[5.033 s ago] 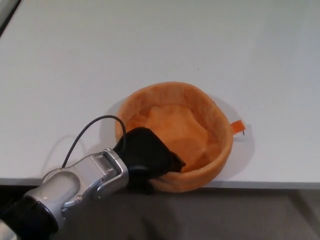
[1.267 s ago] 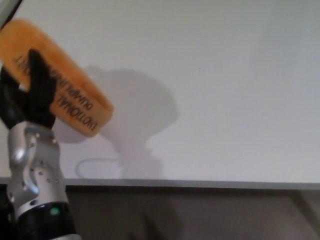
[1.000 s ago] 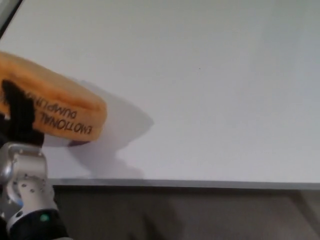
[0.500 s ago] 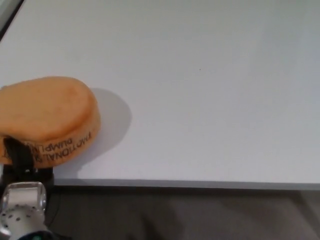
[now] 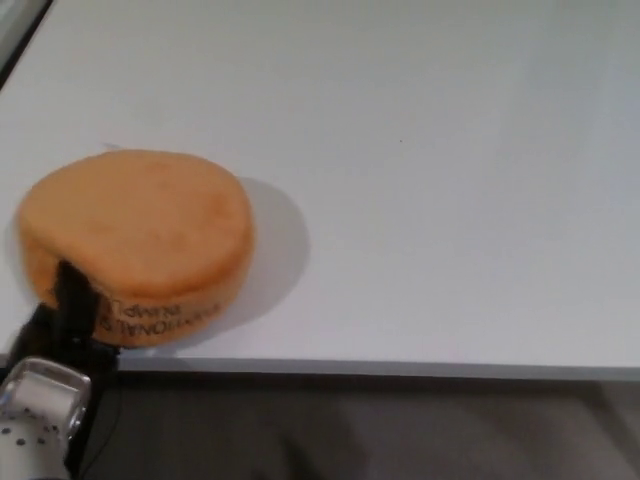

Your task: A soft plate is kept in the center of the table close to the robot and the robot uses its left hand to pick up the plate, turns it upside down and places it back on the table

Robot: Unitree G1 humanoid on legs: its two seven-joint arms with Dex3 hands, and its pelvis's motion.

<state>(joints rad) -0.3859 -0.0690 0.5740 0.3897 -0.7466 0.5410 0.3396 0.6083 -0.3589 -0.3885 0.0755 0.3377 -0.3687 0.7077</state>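
The soft orange plate (image 5: 140,235) is held upside down above the white table (image 5: 430,180), near the front left corner, its flat underside facing up and black lettering showing on its front wall. My left hand (image 5: 62,315) comes up from the lower left. A black finger runs up the plate's near wall, still gripping the rim. Most of the hand is hidden under the plate and below the table edge. My right hand does not show.
The table's front edge (image 5: 400,367) runs across the bottom of the picture, with dark floor below it. A dark strip marks the table's left edge at the top left corner.
The plate has turned from right side up to upside down and shifted left. My left hand has moved left, still at the table's front edge.
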